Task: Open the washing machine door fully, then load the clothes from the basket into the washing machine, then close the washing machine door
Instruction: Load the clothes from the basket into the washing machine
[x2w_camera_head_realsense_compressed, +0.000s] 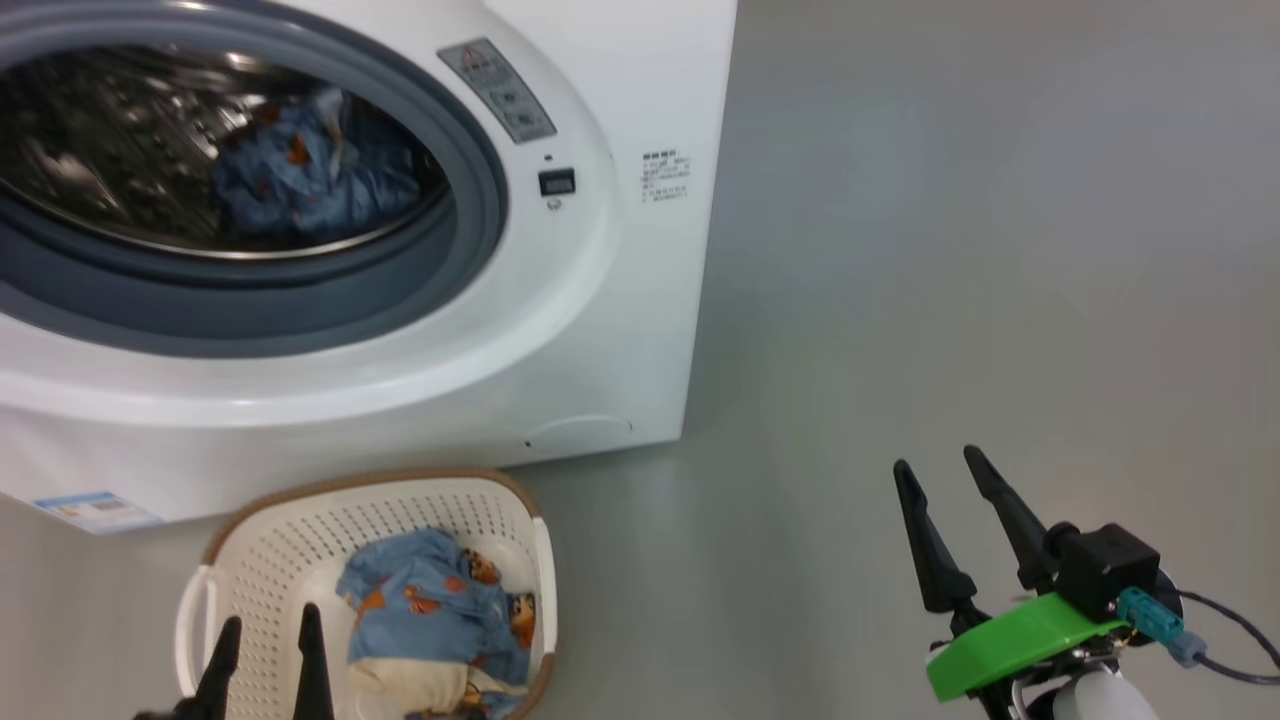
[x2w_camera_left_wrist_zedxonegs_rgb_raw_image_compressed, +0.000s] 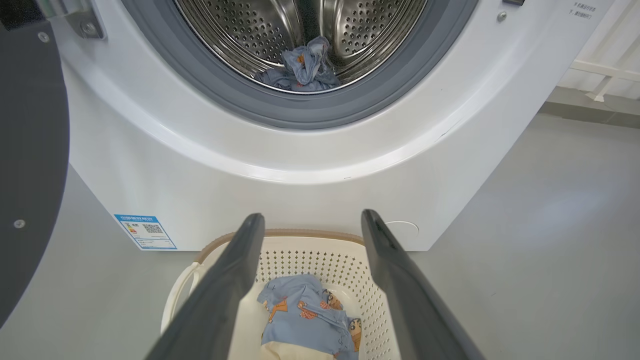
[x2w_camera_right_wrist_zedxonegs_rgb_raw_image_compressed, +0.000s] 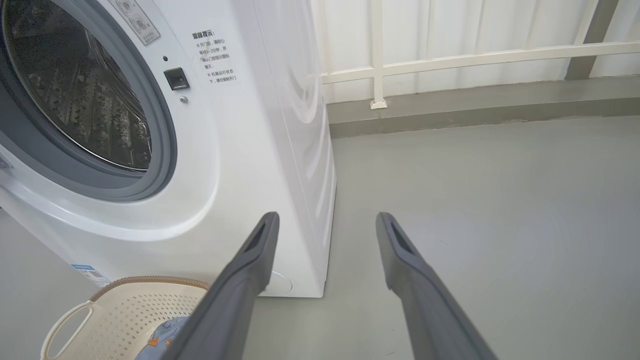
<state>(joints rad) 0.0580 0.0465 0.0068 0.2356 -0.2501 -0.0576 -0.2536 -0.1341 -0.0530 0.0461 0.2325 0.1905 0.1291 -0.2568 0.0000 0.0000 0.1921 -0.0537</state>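
- While the washing machine door (x2w_camera_left_wrist_zedxonegs_rgb_raw_image_compressed: 30, 150) stands swung out at the left edge of the left wrist view, a dark curved panel, the washing machine (x2w_camera_head_realsense_compressed: 600, 300) shows an uncovered mouth ringed by a grey rubber seal (x2w_camera_head_realsense_compressed: 480, 200).
- Inside the steel drum (x2w_camera_left_wrist_zedxonegs_rgb_raw_image_compressed: 240, 35), a crumpled light blue garment (x2w_camera_left_wrist_zedxonegs_rgb_raw_image_compressed: 305, 67) with orange-brown print lies at the bottom.
- On the floor (x2w_camera_head_realsense_compressed: 950, 250), just in front of the machine's lower edge, sits the basket (x2w_camera_head_realsense_compressed: 300, 505), cream and perforated with a brown rim, near a blue label (x2w_camera_head_realsense_compressed: 95, 510) on the machine's lower corner.
- More of the clothes (x2w_camera_head_realsense_compressed: 440, 610) lie in the basket: a light blue printed piece bunched over cream fabric.
- The left gripper (x2w_camera_head_realsense_compressed: 270, 620) hangs over the basket, jaws spread wide and holding nothing, fingers clear of the fabric.
- The right gripper (x2w_camera_head_realsense_compressed: 935, 460) is over bare floor, well apart from the basket and to the right of the machine; its jaws also gape wide and are empty, with a green bracket (x2w_camera_head_realsense_compressed: 1010, 640) at its wrist.
- Behind, in the right wrist view, a white railing (x2w_camera_right_wrist_zedxonegs_rgb_raw_image_compressed: 450, 57) runs along a pale wall.
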